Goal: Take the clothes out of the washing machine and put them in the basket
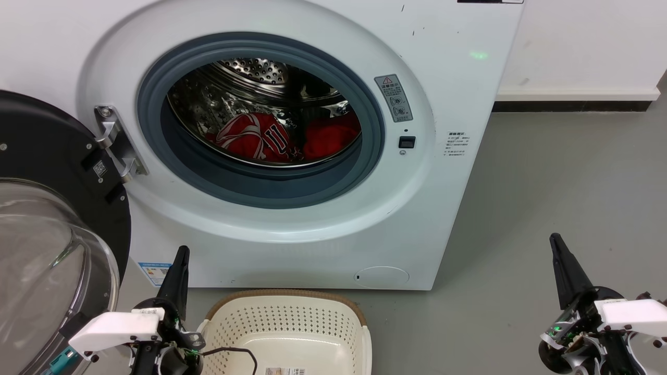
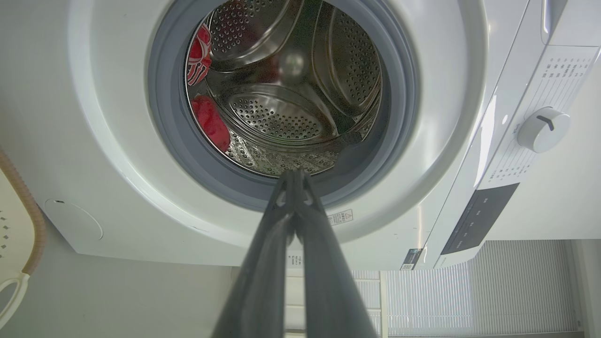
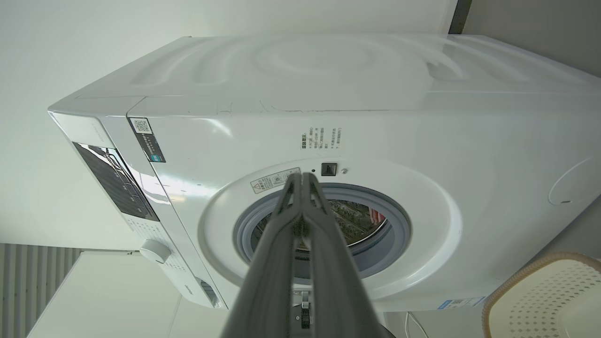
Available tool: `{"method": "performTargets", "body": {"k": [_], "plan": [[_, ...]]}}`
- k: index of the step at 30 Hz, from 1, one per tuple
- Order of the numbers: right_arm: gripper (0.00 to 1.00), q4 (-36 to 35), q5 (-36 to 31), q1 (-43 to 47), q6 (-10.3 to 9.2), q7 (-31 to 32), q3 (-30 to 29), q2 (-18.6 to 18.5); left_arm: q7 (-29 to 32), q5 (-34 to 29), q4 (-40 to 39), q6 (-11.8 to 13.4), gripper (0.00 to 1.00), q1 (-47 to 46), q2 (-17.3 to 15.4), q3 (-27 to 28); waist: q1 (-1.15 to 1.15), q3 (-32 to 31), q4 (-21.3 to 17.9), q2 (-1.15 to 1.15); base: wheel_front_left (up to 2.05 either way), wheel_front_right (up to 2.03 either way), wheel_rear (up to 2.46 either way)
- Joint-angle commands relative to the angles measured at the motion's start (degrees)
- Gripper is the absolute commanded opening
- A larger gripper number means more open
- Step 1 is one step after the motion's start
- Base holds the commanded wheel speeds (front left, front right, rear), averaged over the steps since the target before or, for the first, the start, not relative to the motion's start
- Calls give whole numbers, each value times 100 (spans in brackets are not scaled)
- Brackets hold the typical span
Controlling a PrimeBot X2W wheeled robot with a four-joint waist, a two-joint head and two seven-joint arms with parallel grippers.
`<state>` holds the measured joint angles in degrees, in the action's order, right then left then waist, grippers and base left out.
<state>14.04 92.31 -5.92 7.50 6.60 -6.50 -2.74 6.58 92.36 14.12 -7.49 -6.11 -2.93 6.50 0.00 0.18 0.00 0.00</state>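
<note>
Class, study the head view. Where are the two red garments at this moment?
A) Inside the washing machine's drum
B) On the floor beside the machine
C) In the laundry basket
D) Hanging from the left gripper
A: the red jersey and the plain red cloth lie side by side in the steel drum, and the visible part of the basket holds no garment.

The washing machine [image 1: 312,245] is lit brightly and evenly; a shadow is cast on the floor [image 1: 547,198] to its right. Glare is thrown off its drum [image 1: 250,70] (a green fleck [image 1: 478,54] is seen on its front). Its edges are bowed in both wrist views.
</note>
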Motion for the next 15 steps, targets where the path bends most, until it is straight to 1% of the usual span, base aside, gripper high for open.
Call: {"method": "performTargets", "body": {"k": [1, 15], "plan": [[0, 7, 22, -71, -2, 5, -3, -27, 9, 12, -6, -15, 0, -37, 12, 14, 0, 0, 0, 0, 0, 0, 0], [0, 7, 22, -71, -2, 6, -3, -27, 9, 12, -6, -15, 0, -37, 12, 14, 0, 0, 0, 0, 0, 0, 0]]}}
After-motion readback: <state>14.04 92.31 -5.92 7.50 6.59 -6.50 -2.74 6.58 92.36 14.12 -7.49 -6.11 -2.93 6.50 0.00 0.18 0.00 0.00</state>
